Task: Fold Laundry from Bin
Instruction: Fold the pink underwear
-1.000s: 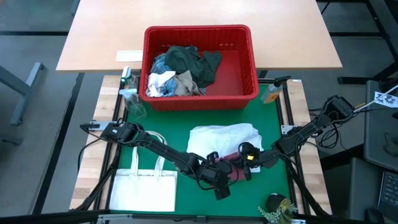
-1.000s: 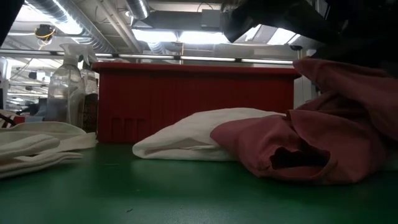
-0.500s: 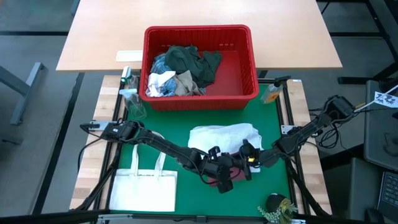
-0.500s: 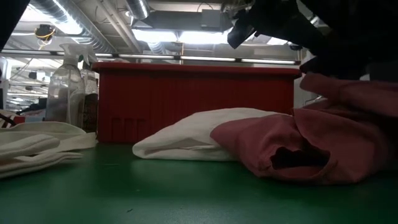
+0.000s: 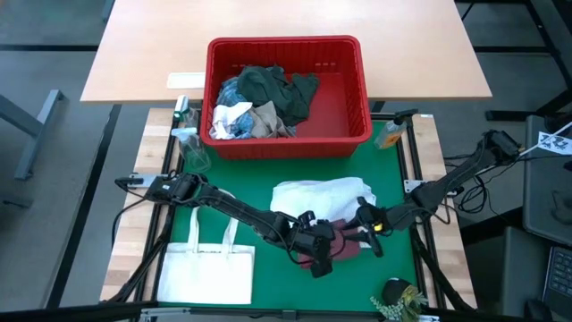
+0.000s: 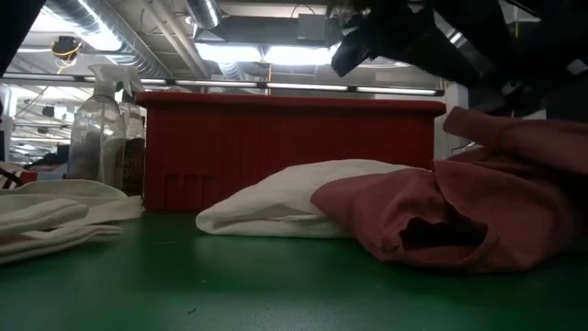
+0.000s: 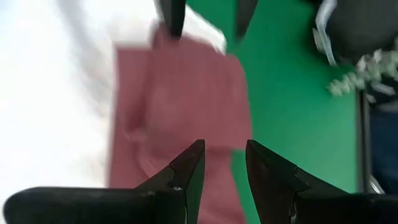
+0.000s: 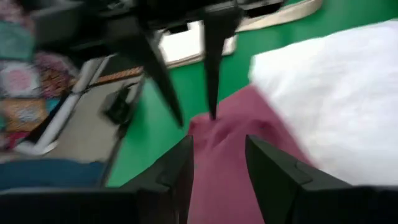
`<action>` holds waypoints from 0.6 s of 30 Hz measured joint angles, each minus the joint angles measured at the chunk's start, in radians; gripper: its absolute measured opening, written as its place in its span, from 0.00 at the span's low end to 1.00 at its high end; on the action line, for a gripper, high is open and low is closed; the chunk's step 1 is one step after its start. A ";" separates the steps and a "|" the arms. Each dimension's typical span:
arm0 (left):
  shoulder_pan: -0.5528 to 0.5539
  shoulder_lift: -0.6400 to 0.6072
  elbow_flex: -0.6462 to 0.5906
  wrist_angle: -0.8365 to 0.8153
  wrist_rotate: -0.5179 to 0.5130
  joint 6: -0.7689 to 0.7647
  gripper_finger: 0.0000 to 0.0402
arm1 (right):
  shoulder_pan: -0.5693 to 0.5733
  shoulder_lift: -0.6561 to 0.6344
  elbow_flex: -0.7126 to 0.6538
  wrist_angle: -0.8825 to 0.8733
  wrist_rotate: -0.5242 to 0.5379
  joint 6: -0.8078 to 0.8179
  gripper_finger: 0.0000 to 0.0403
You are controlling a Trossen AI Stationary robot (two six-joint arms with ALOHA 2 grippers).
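Note:
A maroon cloth (image 5: 344,240) lies crumpled on the green mat, its far side against a folded white garment (image 5: 322,195). My left gripper (image 7: 224,152) is open, fingers pointing down at the cloth's near left edge (image 8: 208,124). My right gripper (image 8: 217,146) is open just over the cloth's right part, facing the left one. The red bin (image 5: 286,40) stands at the far side with more laundry (image 5: 264,98) heaped in its left half. My left gripper comes from above with its fingers apart. One fingertip (image 8: 211,112) stands over the maroon cloth and the other at its edge beside the green mat. Whether it touches the cloth I cannot tell.
A flat white tote bag (image 5: 207,273) lies at the near left of the mat. Spray bottles (image 5: 189,143) stand left of the bin and a small bottle (image 5: 391,134) to its right. A little plant (image 5: 399,297) sits at the near right corner.
My right gripper has let go of the maroon cloth and drawn back toward the table's right edge. The raised right part of the cloth has dropped onto the heap. My left gripper has shifted a little toward the far edge.

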 joint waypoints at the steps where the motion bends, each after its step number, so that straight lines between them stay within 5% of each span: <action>1: -0.001 0.000 -0.001 -0.009 0.022 -0.013 0.28 | 0.000 -0.007 0.000 -0.017 -0.044 0.000 0.36; 5: -0.011 0.000 -0.001 -0.053 0.119 -0.074 0.28 | 0.001 -0.001 0.000 -0.146 -0.110 -0.006 0.36; 13: -0.050 0.000 -0.001 -0.172 0.144 -0.149 0.28 | -0.001 0.060 -0.001 -0.241 0.165 0.000 0.36; 18: -0.074 0.000 -0.001 -0.306 0.189 -0.215 0.28 | -0.001 0.045 -0.001 -0.206 0.145 0.000 0.36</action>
